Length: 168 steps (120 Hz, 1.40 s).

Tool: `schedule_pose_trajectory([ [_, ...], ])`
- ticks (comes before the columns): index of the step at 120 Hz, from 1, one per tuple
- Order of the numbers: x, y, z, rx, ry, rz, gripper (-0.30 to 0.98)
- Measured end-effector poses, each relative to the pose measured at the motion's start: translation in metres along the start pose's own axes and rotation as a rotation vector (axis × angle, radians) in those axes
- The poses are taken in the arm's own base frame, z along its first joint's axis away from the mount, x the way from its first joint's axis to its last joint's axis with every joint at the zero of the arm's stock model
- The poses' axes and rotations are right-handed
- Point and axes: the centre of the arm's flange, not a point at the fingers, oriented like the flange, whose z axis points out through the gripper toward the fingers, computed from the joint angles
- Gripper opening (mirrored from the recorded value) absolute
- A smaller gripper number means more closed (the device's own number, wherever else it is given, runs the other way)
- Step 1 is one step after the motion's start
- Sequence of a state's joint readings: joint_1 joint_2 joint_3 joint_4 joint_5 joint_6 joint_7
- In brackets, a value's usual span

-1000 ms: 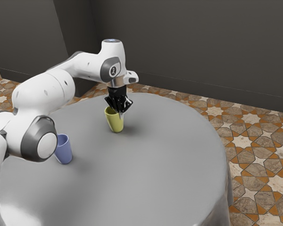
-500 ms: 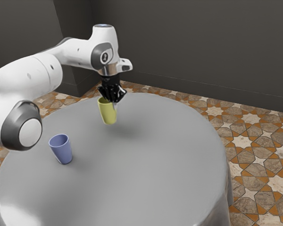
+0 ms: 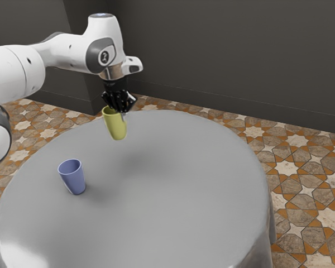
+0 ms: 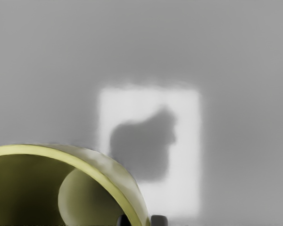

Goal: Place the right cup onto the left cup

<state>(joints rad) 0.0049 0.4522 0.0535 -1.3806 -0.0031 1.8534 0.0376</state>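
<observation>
the pincer (image 3: 121, 111) gripped the yellow cup (image 3: 115, 126) and needed level carrying toward exterior view's seven o'clock, above the blue cup (image 3: 73, 178).

Yellow-green cup (image 3: 116, 128); blue cup (image 3: 74, 180); grey table (image 3: 178, 190); floor (image 3: 305, 191) in star pattern: cream, brown, orange.

The gripper (image 3: 122, 113) points down, its fingers (image 4: 159, 221) apparently clamped.
</observation>
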Motion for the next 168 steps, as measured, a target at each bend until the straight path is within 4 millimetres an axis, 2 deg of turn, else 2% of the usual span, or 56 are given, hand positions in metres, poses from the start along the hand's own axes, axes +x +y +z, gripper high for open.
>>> schedule_pose_trajectory([
  [25, -0.027, -0.001, -0.014, -0.002, 0.027, -0.005, -0.10],
  [56, -0.056, -0.004, -0.011, -0.004, 0.046, -0.014, -0.10],
  [94, -0.095, -0.007, -0.026, -0.007, 0.086, -0.027, -0.10],
  [125, -0.109, -0.020, -0.030, -0.002, 0.099, -0.051, -0.10],
  [168, -0.122, -0.051, -0.015, 0.002, 0.072, -0.108, -0.10],
])
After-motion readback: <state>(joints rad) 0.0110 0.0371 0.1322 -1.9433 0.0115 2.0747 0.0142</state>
